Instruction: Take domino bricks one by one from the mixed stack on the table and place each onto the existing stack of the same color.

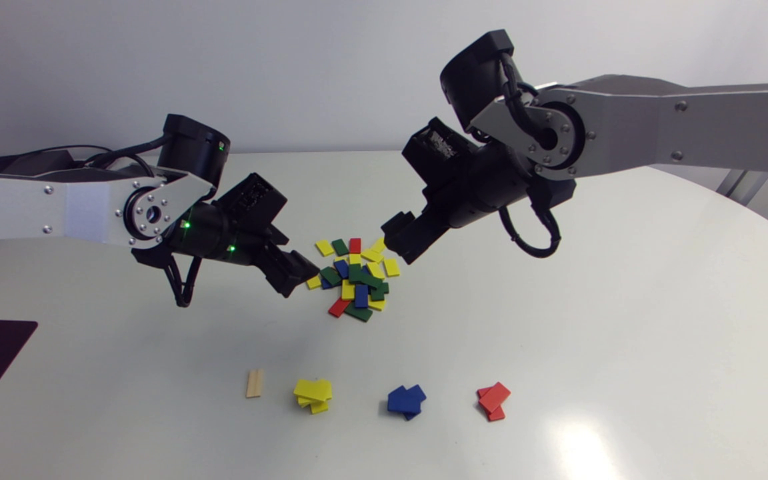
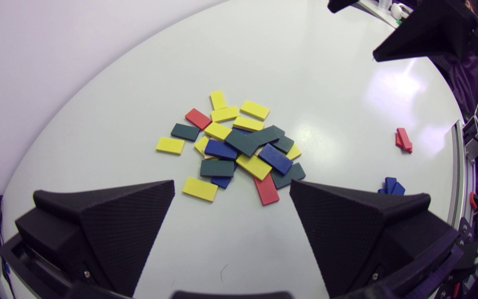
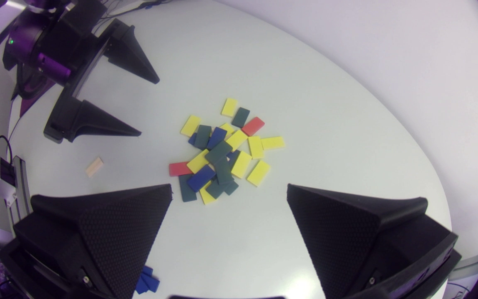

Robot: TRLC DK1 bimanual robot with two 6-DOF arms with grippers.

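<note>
The left pincer (image 1: 294,273) and right pincer (image 1: 401,243) hang released, empty, flanking the mixed stack (image 1: 355,280), seemingly poised to pick a brick; yellow stack (image 1: 313,395), blue stack (image 1: 406,401), red stack (image 1: 493,401) lie well apart from it, ready to receive.

1. We see the mixed pile (image 1: 355,280) near the middle of the table (image 1: 624,300): flat yellow, green, blue and red bricks overlapping loosely, with a few lying singly at its rim.
2. Well apart from it we find a row of small, untidy stacks: yellow stack (image 1: 313,395), blue stack (image 1: 406,401), red stack (image 1: 493,402).
3. Near the yellow stack, a pale wooden brick (image 1: 255,383) lies flat, alone.
</note>
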